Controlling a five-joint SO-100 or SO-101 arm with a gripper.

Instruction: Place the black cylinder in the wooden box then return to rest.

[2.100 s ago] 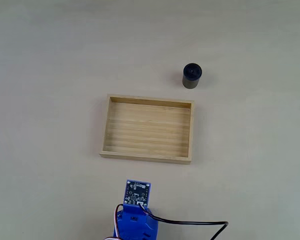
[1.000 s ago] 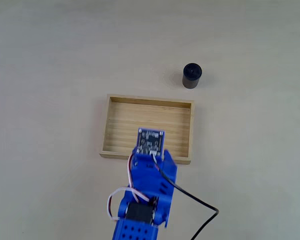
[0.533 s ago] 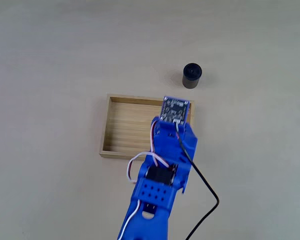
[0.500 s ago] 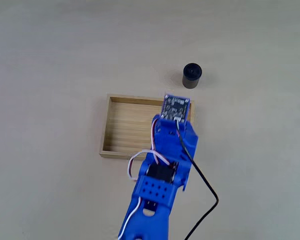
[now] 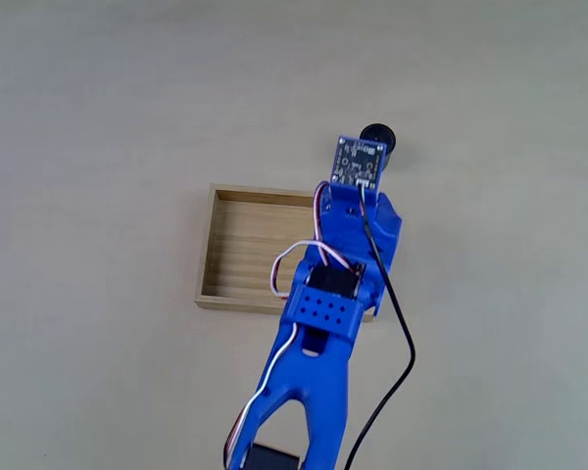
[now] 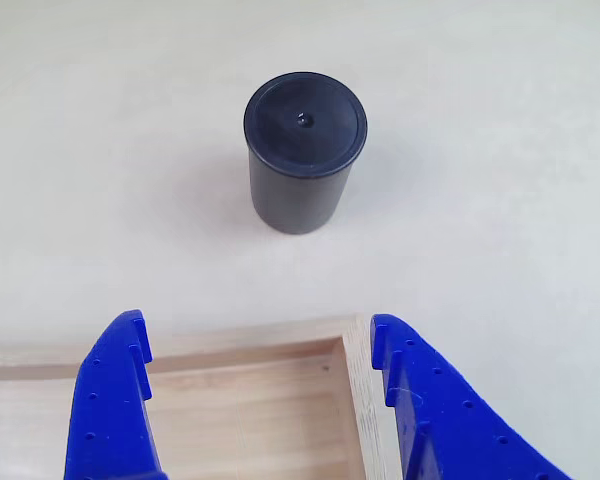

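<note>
In the other view the blue two-finger pincer [image 6: 260, 345] enters from the bottom edge with its two perforated plastic fingers [image 6: 115, 400] spread wide and nothing between them. The left finger sits at lower left of the frame, the right one at lower right, and both tips hang over the far end of the shallow rectangular tray of pale wood, the wooden box [image 6: 355, 400], whose far right corner shows between the fingers at the bottom centre. Beyond that wall, in the upper middle of the frame, the small matte-black cylinder [image 6: 302, 150] stands upright on the light beige desk [image 6: 500, 150], apart from the box and untouched by the fingers; its round top face has a small dimple at the centre.

In the fixed view the blue arm [image 5: 318, 323] reaches from the bottom edge up across the right part of the wooden box [image 5: 245, 250], covering its right wall. A small blue circuit board [image 5: 361, 163] at the arm's upper end sits just above the box's upper right corner. The black cylinder [image 5: 380, 134] peeks out past the board's upper right edge, mostly hidden, in the upper right-centre of the frame. White and red wires [image 5: 292, 262] loop along the arm, and a black cable [image 5: 397, 333] trails down to the bottom edge over the desk [image 5: 98, 117].
</note>
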